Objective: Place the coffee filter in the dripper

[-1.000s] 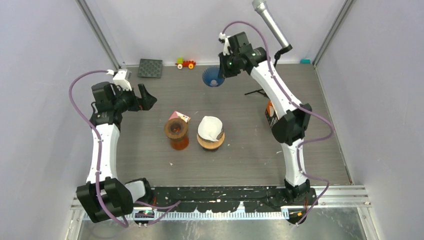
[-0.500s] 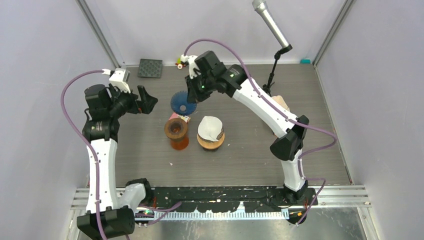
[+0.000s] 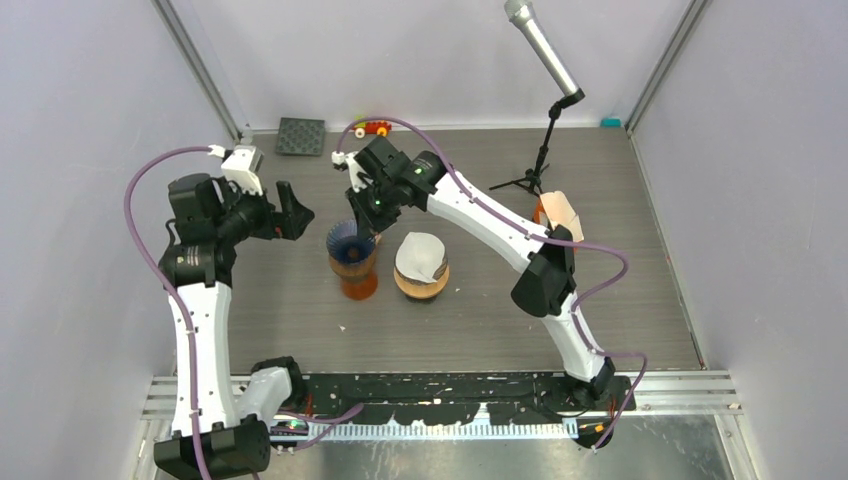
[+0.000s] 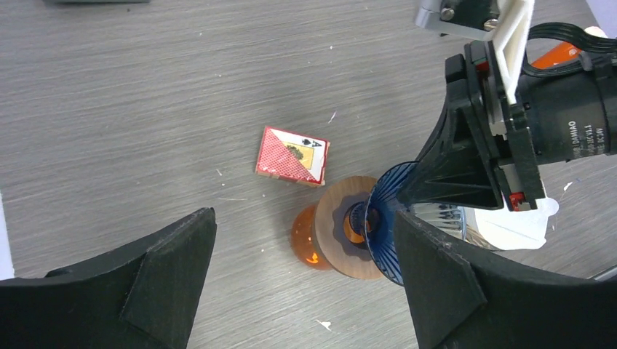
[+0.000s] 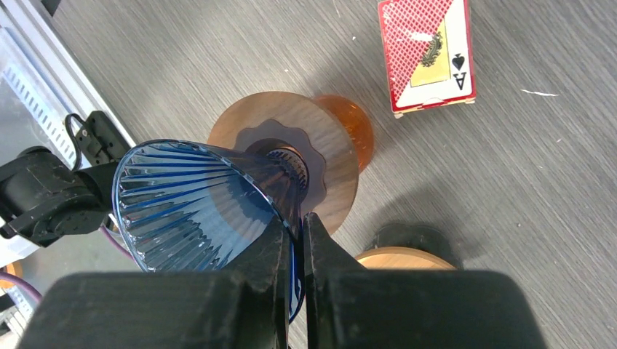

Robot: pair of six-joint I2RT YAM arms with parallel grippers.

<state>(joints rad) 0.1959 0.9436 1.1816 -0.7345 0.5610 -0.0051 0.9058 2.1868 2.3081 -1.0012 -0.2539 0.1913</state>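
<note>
Pinching dripper [image 5: 190, 217] rim in closed right jaws; filter [image 3: 420, 255] nearby, outside them; left jaws spread wide, empty.

You can read only a little here. On the card box [image 4: 292, 154] there is a letter "A" with a black spade sign next to it, printed on the white corner of the red patterned face. The right wrist view shows you the same "A" and spade most clearly. On the black motor [image 4: 575, 123] of the right gripper [image 4: 411, 196], in the left wrist view, you find small white print that runs sideways. It seems to read "LOAMAO" with some digits beside it, but it is too small to be sure. No other text is legible.
</note>
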